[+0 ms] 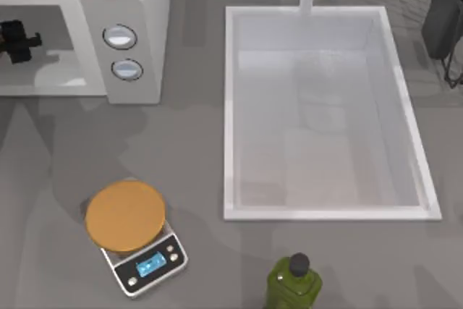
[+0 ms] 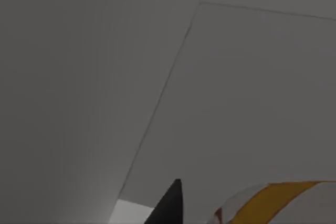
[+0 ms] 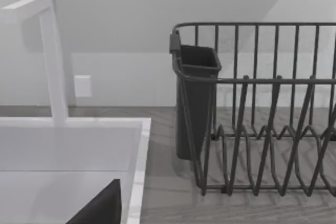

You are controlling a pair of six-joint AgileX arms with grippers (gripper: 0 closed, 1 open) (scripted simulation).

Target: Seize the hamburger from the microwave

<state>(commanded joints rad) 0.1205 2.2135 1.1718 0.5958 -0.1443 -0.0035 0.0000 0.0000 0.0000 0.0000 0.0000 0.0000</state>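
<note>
A: Where is the left hand right now?

B: Inside the open cavity of the big pale grey-white boxy microwave at the far left of the grey bench; from above it is a dark shape at the picture's left edge. Whether its fingers are spread or pressed together, I cannot tell.

A: And the small rounded orange-yellow and whitish hamburger?

B: The left wrist view has it at the frame's edge, just beside one dark fingertip, with the microwave's plain grey inner walls behind. Whether the fingertip touches it, I cannot tell.

A: The right arm?

B: Parked at the far right, out of the top view, facing the black wire dish rack with its dark cutlery cup; its wrist view looks over the corner of the white rectangular sink basin and the white faucet. I cannot tell how its hand stands.

A: Anything else on the bench?

B: Near the front left, a kitchen scale with a flat orange-brown round disc on a grey digital base, and a green glass bottle with a black cap at the front edge, below the sink
</note>
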